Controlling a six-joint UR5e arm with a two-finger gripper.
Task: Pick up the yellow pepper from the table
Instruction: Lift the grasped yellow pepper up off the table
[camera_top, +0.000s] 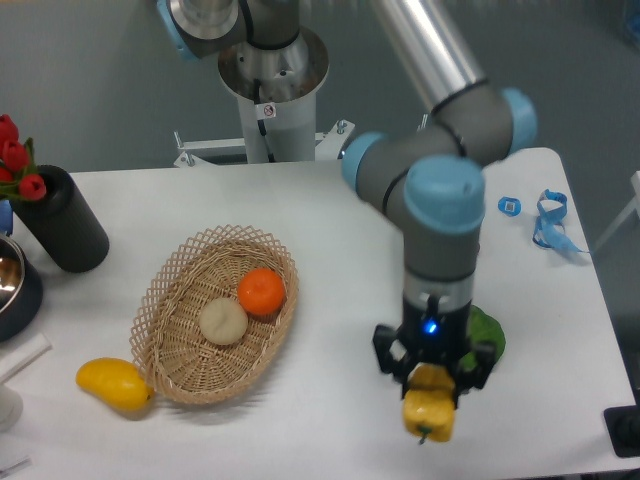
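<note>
The yellow pepper (428, 408) hangs stem-down between the fingers of my gripper (432, 385), near the front right of the white table (330, 200). The gripper is shut on the pepper's upper part, and the pepper looks lifted off the tabletop. Its ridged lobes and short dark stem show below the fingers. The arm's wrist stands upright above it.
A green leaf (487, 335) lies just behind the gripper. A wicker basket (165, 325) holds an orange (262, 291) and a pale round fruit (223, 321). A smooth yellow fruit (115, 385) lies at front left. A black cylinder (62, 220) stands at far left; blue items (550, 220) at right.
</note>
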